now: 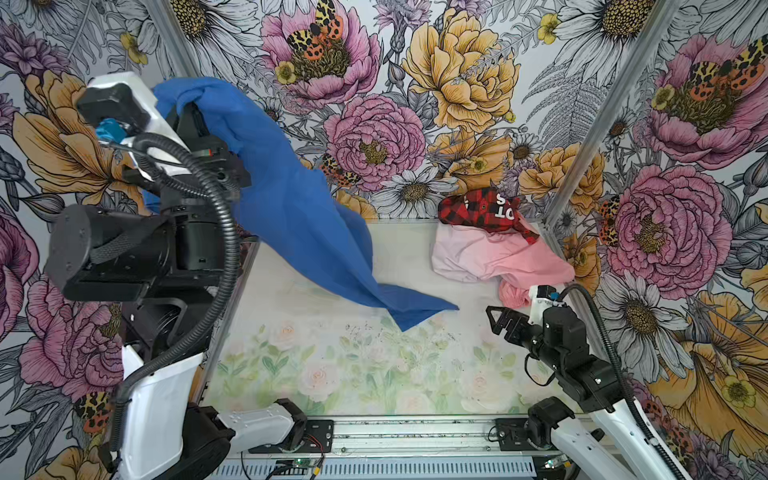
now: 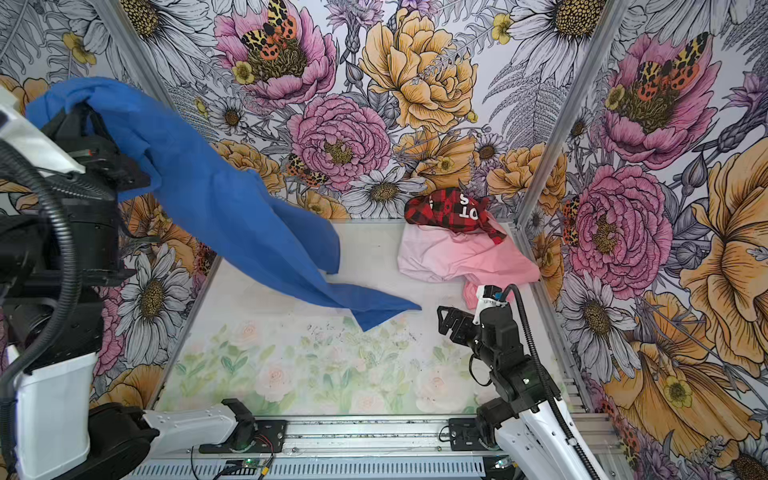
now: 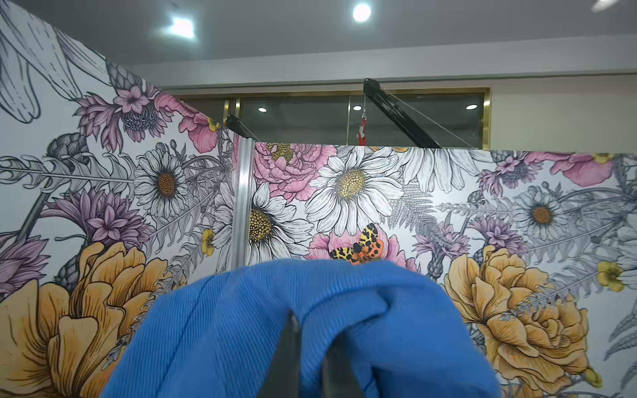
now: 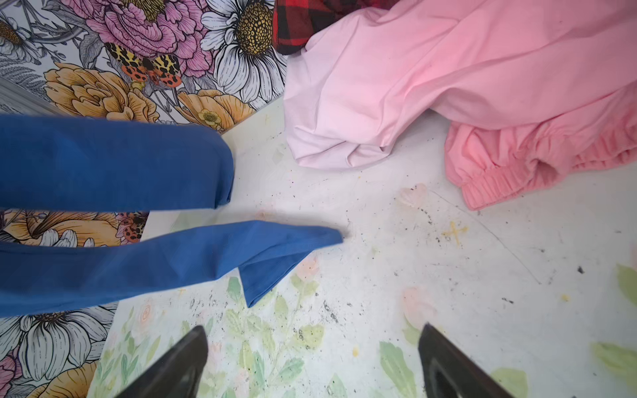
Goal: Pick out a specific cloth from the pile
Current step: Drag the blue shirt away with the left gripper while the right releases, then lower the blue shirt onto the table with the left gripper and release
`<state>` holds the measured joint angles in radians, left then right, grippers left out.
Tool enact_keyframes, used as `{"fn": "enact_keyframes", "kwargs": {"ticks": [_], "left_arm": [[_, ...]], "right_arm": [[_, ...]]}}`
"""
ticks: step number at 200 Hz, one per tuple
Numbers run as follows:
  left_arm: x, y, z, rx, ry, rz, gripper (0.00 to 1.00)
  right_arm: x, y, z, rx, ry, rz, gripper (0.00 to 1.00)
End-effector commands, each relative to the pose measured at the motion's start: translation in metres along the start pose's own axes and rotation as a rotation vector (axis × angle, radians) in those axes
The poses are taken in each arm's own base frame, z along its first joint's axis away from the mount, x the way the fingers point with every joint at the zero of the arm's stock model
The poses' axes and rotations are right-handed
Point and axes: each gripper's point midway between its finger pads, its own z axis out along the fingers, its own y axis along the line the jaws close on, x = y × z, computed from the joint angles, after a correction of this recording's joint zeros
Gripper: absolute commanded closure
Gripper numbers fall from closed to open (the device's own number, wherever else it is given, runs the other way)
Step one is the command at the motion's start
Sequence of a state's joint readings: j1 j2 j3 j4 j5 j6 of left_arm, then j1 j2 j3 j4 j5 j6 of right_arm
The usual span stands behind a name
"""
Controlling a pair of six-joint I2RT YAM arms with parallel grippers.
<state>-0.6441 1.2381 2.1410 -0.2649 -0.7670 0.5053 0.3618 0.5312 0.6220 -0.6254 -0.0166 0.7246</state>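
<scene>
Top views are both showing the cloth point(image 1: 286, 195) point(image 2: 216, 195) hanging in a long blue drape from the left claw point(image 1: 191, 112), which is raised high and well apart from the pile point(image 1: 494, 253). The drape's lowest corner is reaching toward the pile but stopping short of it, over the worktop point(image 1: 332, 374). Whether it is touching that surface, I cannot tell. A red-and-black plaid garment point(image 1: 478, 210) is lying at the pile's far side, on top of the pink ones. The right claw point(image 1: 494, 321) is hovering just in front of the pile, its jaws standing wide apart and holding nothing.

Left wrist view is giving what the top views are hiding. The left claw's two dark fingers point(image 3: 293, 341) are pinching together with a fold of the cloth clamped between them, and a floral wall point(image 3: 344, 193) is standing behind.

Right wrist view is looking down between spread fingertips point(image 4: 186, 358). It is separating the pile into a pale pink garment point(image 4: 344, 103) and a salmon garment point(image 4: 510, 172) with a gathered cuff. The cloth's corner is pointing toward the pile, with bare worktop between them.
</scene>
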Motion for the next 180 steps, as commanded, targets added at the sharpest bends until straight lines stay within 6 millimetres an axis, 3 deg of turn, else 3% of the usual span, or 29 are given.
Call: {"fn": "enact_keyframes", "kwargs": {"ticks": [1,16,41,77,95,120,131,150,166,180], "left_arm": [[0.005,-0.006,0.020,-0.055,-0.020,0.062,1.00],[0.040,-0.023,0.034,-0.017,0.058,0.128,1.00],[0.118,-0.046,0.044,0.082,0.240,0.148,1.00],[0.202,-0.109,0.006,0.404,0.446,0.008,1.00],[0.218,-0.156,-0.025,0.658,0.516,-0.125,1.00],[0.208,-0.202,-0.064,0.875,0.523,-0.167,1.00],[0.203,-0.204,-0.070,0.876,0.515,-0.163,1.00],[0.201,-0.190,-0.070,0.839,0.525,-0.196,1.00],[0.222,-0.165,-0.065,0.738,0.598,-0.209,1.00],[0.259,-0.136,-0.065,0.591,0.715,-0.172,1.00]], "right_arm": [[-0.006,0.006,0.001,-0.035,-0.036,-0.006,0.04],[-0.004,0.005,0.002,-0.035,-0.036,0.000,0.04],[-0.004,0.006,0.003,-0.038,-0.032,-0.007,0.04],[-0.007,0.005,0.007,-0.016,-0.028,-0.028,0.04],[-0.007,0.005,0.012,-0.010,-0.019,-0.035,0.04],[-0.006,0.008,0.021,-0.022,-0.006,-0.039,0.03],[-0.005,0.008,0.025,-0.027,-0.004,-0.040,0.03],[-0.004,0.010,0.033,-0.035,0.007,-0.042,0.03],[-0.004,0.014,0.039,-0.048,0.019,-0.052,0.03],[-0.005,0.017,0.044,-0.057,0.025,-0.061,0.03]]}}
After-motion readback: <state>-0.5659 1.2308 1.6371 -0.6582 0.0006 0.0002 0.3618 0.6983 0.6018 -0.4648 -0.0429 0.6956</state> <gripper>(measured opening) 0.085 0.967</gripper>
